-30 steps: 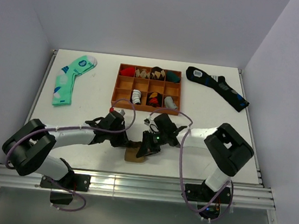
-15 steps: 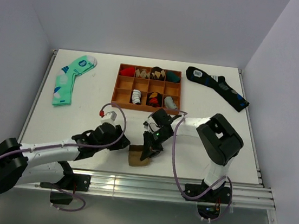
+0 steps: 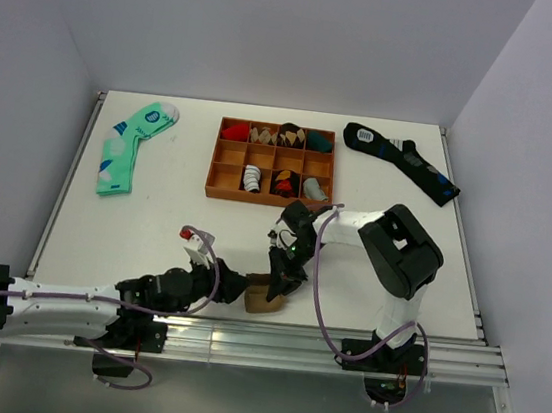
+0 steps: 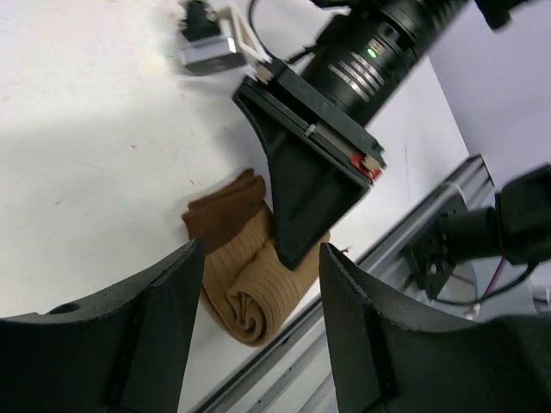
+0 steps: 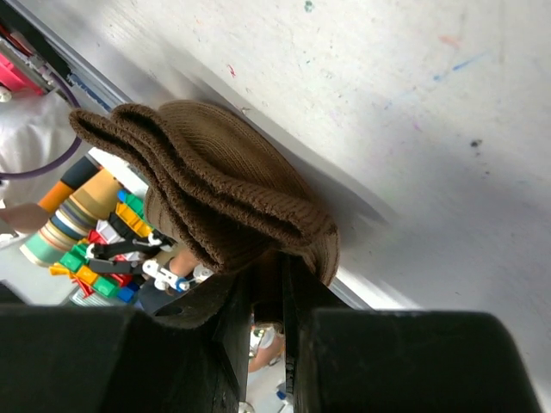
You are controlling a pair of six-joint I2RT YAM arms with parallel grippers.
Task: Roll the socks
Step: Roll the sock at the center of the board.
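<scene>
The tan-brown socks (image 3: 265, 297) lie as a rolled bundle near the table's front edge. In the left wrist view the socks (image 4: 251, 294) show a coiled end and ribbed cuff. My right gripper (image 3: 282, 274) points down onto the roll and is shut on the socks; in its own view the brown folds (image 5: 231, 196) bulge out over the pinched jaws of the right gripper (image 5: 268, 288). My left gripper (image 3: 234, 284) sits just left of the roll, low over the table. The left gripper (image 4: 258, 340) stands open, both fingers apart from the socks.
A wooden tray (image 3: 267, 200) with rolled socks in its compartments stands at the back centre. A mint-green dotted sock (image 3: 128, 143) lies back left, a dark navy sock (image 3: 402, 162) back right. The metal rail (image 3: 240, 338) runs right in front of the roll.
My left gripper has opened and lifted a little. The right gripper has stayed shut on the roll, drifting slightly nearer the edge.
</scene>
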